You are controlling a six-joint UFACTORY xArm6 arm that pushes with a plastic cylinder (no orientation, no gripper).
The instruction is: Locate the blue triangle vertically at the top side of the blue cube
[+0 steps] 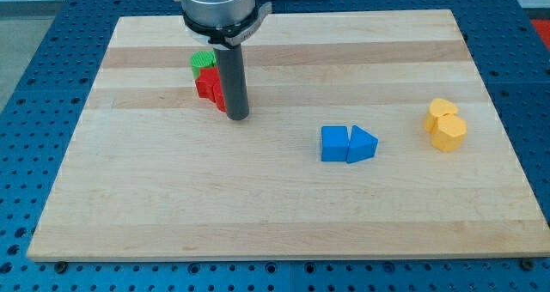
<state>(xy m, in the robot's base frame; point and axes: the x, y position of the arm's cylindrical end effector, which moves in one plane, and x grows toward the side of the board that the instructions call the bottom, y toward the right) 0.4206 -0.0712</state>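
The blue cube (pixel 334 143) lies right of the board's middle. The blue triangle (pixel 363 143) touches the cube's right side, level with it. My tip (pixel 238 117) rests on the board well to the left of both and a little higher in the view, just right of the red block (pixel 209 88). The rod hides part of the red block.
A green block (pixel 203 62) sits against the top of the red block. Two yellow blocks (pixel 445 124) lie together near the board's right edge. The wooden board (pixel 275 215) lies on a blue perforated table.
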